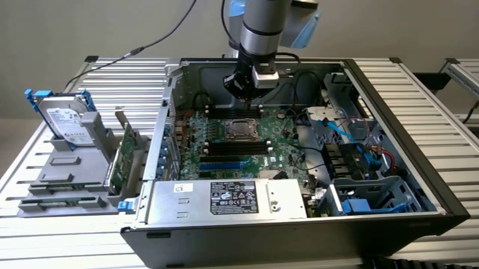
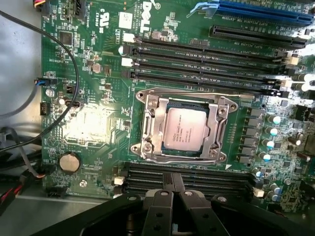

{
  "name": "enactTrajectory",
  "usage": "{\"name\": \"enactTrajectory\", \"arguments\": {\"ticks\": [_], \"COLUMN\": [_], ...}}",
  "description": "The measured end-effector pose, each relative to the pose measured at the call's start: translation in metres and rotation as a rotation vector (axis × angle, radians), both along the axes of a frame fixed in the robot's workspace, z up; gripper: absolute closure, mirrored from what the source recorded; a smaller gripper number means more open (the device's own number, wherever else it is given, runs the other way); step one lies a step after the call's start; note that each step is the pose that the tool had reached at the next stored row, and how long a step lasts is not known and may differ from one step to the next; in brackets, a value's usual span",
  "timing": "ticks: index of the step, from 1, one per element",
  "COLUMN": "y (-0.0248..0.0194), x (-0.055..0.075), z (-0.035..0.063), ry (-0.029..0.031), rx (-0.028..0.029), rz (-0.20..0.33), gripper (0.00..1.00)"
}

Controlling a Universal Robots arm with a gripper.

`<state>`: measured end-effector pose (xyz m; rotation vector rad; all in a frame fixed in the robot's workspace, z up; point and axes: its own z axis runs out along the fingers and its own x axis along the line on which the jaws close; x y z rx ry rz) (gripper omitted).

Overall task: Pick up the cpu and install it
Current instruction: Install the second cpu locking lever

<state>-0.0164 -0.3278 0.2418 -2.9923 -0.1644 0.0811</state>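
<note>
My gripper [image 1: 250,101] hangs clenched and empty above the motherboard [image 1: 224,147] inside the open computer case [image 1: 404,168]. The cpu [image 2: 186,129] sits flat in its socket [image 2: 178,126] at the middle of the board, framed by the metal bracket, apart from my fingertips [image 2: 162,189].

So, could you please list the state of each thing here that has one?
cpu: seated in the socket, metal frame around it.
end effector: shut, empty, above the motherboard beside the socket.
computer case: side open.
hard drive: upright in the grey rack outside.
</note>
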Motion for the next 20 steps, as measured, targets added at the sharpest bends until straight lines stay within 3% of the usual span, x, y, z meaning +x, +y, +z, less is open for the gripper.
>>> {"name": "enactTrajectory", "arguments": {"ticks": [3,11,20], "y": [-0.0077,-0.0373,-0.0647], "x": [0.000,0.000,-0.001], "z": [0.0023,0.0046,0.0089], "ry": [0.0000,0.0000,0.0000], "rx": [-0.0001,0.0000,-0.0002], "rz": [0.000,0.000,0.000], "gripper": [0.89,0.89,0.89]}}
